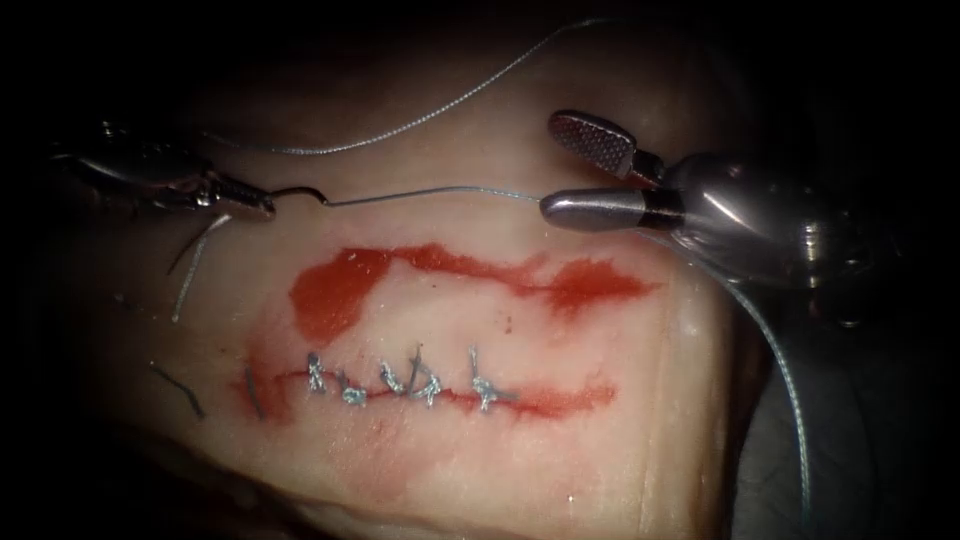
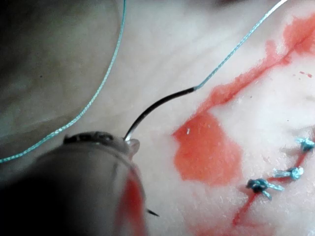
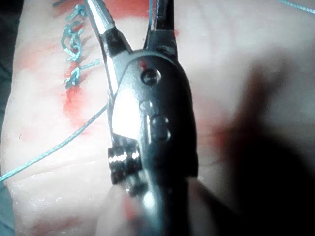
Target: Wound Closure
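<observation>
Endoscope view first: the left pincer [image 1: 255, 203] comes in from the dark left edge, clenched on the needle [image 1: 300, 194] partway along its curve. The needle hangs above the tissue [image 1: 620, 400], not stuck in it, well above the cut [image 1: 560, 400]. The thread [image 1: 430, 193] runs from the needle's blunt end straight across to the right pincer [image 1: 570, 165], which is spread wide and grasping nothing; the thread meets the tip of its lower jaw, and I can't tell if it touches. There's plenty of bare tissue between the two tools. A second loop of thread arcs over the top and another trails down the right edge of the tissue. The cut has a row of stitches [image 1: 400, 382] along its left and middle part, and a red fluid patch [image 1: 340, 290] sits between them and the tools. A few cut ends of thread [image 1: 190, 280] lie at the left.

Left wrist view: the needle [image 2: 157, 105] curves up out of the tool's tip, and the needle-to-thread [image 2: 236, 49] joint is much clearer here. The jaws themselves are hidden behind the tool's own body.

Right wrist view: the right pincer [image 3: 133, 14] is open in a V, with its tips cut off at the frame edge. The stitches [image 3: 74, 44] sit beside it.
</observation>
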You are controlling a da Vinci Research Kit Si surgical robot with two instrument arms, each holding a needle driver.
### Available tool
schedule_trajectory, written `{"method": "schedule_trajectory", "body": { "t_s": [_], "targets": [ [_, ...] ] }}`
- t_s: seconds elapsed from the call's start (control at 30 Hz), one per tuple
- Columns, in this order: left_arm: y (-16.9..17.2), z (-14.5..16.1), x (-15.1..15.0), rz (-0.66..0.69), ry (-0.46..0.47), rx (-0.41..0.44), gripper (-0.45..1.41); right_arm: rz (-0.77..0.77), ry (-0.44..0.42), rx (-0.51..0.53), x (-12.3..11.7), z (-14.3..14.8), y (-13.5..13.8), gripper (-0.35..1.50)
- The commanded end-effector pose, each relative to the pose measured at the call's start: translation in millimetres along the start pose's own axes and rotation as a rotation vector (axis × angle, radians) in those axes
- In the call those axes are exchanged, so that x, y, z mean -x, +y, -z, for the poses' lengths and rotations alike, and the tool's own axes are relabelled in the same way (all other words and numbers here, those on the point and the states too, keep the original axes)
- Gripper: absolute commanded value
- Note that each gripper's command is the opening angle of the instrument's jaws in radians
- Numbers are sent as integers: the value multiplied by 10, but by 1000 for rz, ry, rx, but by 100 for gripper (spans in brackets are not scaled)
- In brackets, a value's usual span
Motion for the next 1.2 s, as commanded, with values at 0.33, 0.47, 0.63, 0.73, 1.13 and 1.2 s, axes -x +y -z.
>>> {"method": "schedule_trajectory", "body": {
  "t_s": [0.33,0.47,0.63,0.73,1.13,1.2],
  "targets": [
    [-43,-30,8,282,-53,-3,-45,-74,-36,68,7,-43,51,134],
    [-48,-42,7,318,-62,-36,-45,-92,-37,66,-1,-52,56,134],
    [-62,-46,10,312,-183,-315,-45,-167,-40,4,-22,-53,40,134],
    [-72,-47,12,313,-195,-341,-45,-206,-45,-37,-29,-49,31,135],
    [-122,-36,35,382,-378,-418,-45,-379,-104,-231,-85,-23,-21,120],
    [-124,-37,35,384,-382,-414,-45,-387,-101,-232,-87,-25,-21,120]
  ]
}}
